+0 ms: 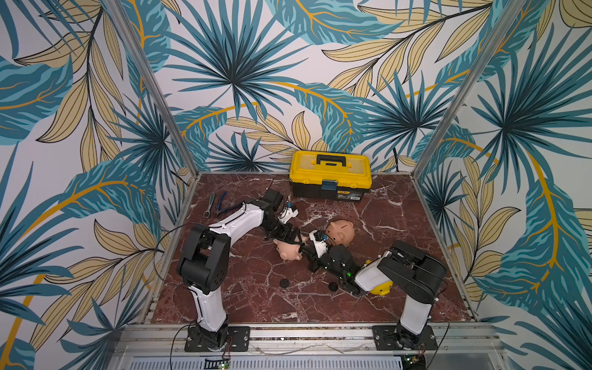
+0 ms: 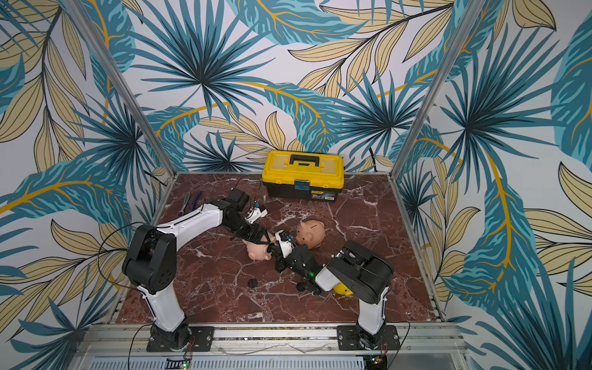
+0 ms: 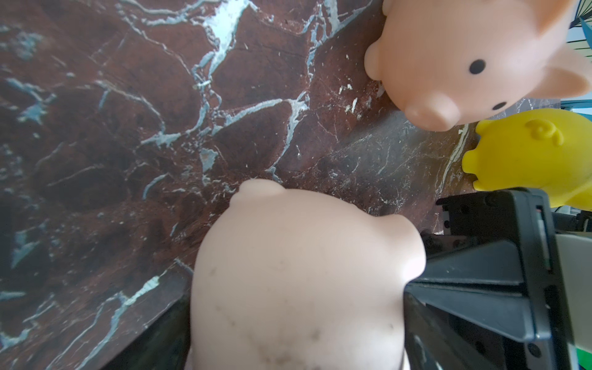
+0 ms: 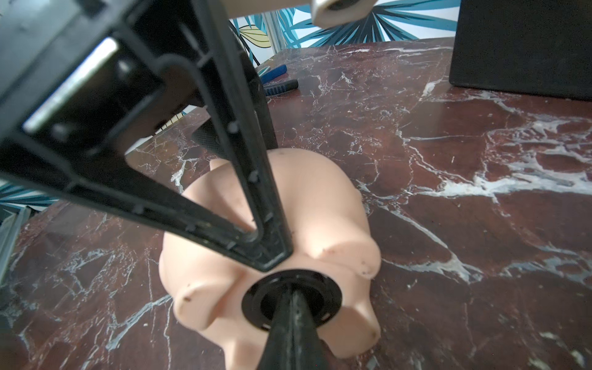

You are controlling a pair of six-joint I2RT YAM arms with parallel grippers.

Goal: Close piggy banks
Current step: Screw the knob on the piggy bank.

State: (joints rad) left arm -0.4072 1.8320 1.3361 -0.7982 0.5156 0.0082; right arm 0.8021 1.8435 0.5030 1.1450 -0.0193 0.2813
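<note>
The pale pink piggy bank (image 1: 288, 253) (image 2: 258, 251) lies on its side mid-table, belly toward the right arm. My left gripper (image 1: 293, 238) (image 3: 296, 320) is shut across its body, one finger (image 3: 160, 339) on each flank. A black round plug (image 4: 290, 299) sits in its belly hole. My right gripper (image 1: 306, 248) (image 4: 290, 296) is shut, with its tips pushed into the plug's centre. The peach-pink piggy bank (image 1: 341, 232) (image 3: 464, 57) stands just behind. The yellow piggy bank (image 1: 381, 288) (image 3: 538, 153) lies half hidden under the right arm.
Two loose black discs (image 1: 284, 283) (image 1: 333, 286) lie on the marble table (image 1: 256, 304) near the front. A yellow-and-black toolbox (image 1: 330, 174) stands at the back wall. Pliers and a wrench (image 1: 216, 205) lie at the back left.
</note>
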